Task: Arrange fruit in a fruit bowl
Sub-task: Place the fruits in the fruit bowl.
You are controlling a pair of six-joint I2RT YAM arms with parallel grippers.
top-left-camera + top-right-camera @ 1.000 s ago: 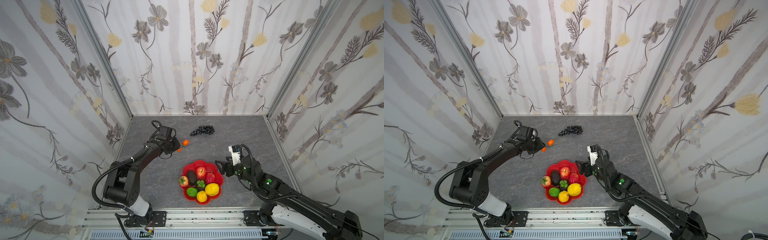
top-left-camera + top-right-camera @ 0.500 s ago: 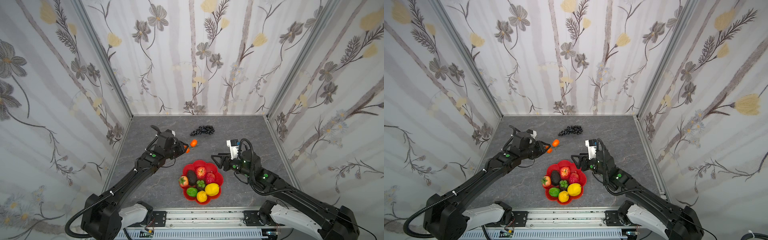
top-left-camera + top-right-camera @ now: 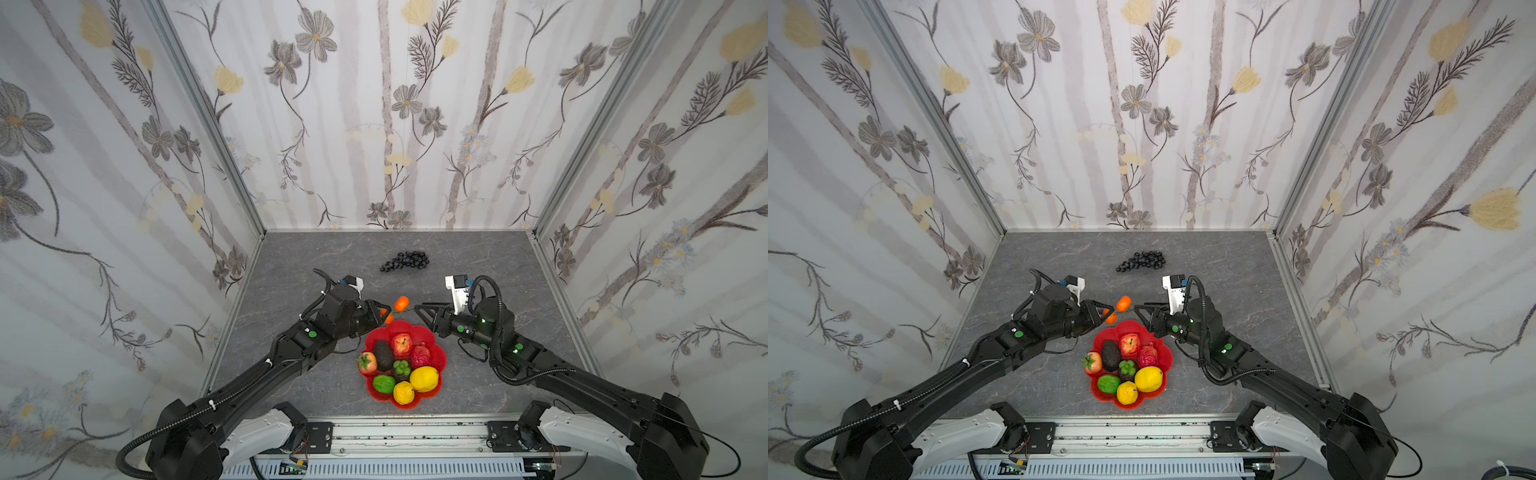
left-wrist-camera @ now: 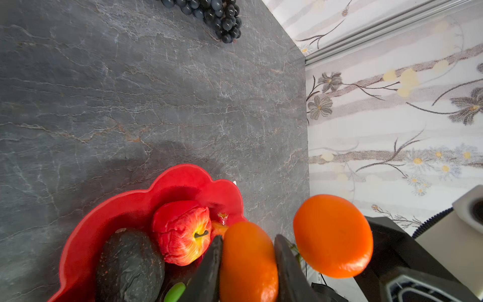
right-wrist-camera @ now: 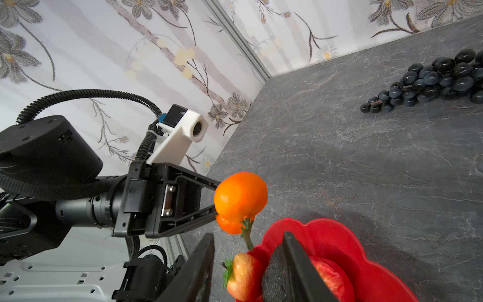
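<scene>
My left gripper [image 3: 384, 314] is clamping one of two stem-joined oranges [image 3: 401, 304] just above the bowl's [image 3: 439, 361] far rim, while my right gripper [image 3: 419, 311] is hovering open and empty just beside them. Other fruit [image 3: 401, 345] is sitting in the bowl; grapes [image 3: 405, 261] are lying on the surface [image 3: 332, 257] beyond.

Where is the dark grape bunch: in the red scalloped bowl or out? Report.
Out. The dark grape bunch lies on the grey tabletop, well apart from the red scalloped bowl.
</scene>
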